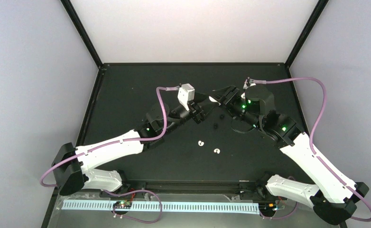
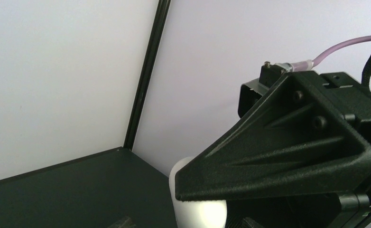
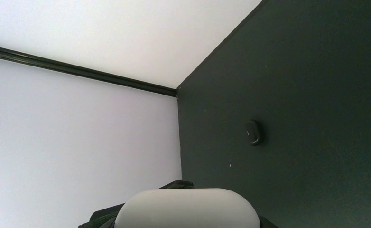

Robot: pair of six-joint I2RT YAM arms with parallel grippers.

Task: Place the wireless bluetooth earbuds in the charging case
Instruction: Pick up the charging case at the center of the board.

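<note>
My right gripper (image 1: 217, 98) is shut on the white charging case (image 1: 214, 99), held above the middle of the table; the case fills the bottom of the right wrist view (image 3: 187, 209). My left gripper (image 1: 203, 110) faces it from the left. In the left wrist view the case (image 2: 198, 211) stands between my left fingertips (image 2: 124, 222) with a gap on each side, so it is open. Two white curled earbuds (image 1: 201, 142) (image 1: 216, 151) lie on the black table nearer the bases. A black earbud (image 1: 215, 126) (image 3: 253, 132) lies below the grippers. I cannot see whether the case lid is open.
A dark round shape (image 1: 240, 124) lies on the table under the right arm. The right gripper's black finger (image 2: 278, 156) fills much of the left wrist view. Black frame posts (image 1: 81, 33) and pale walls enclose the table (image 1: 126, 95).
</note>
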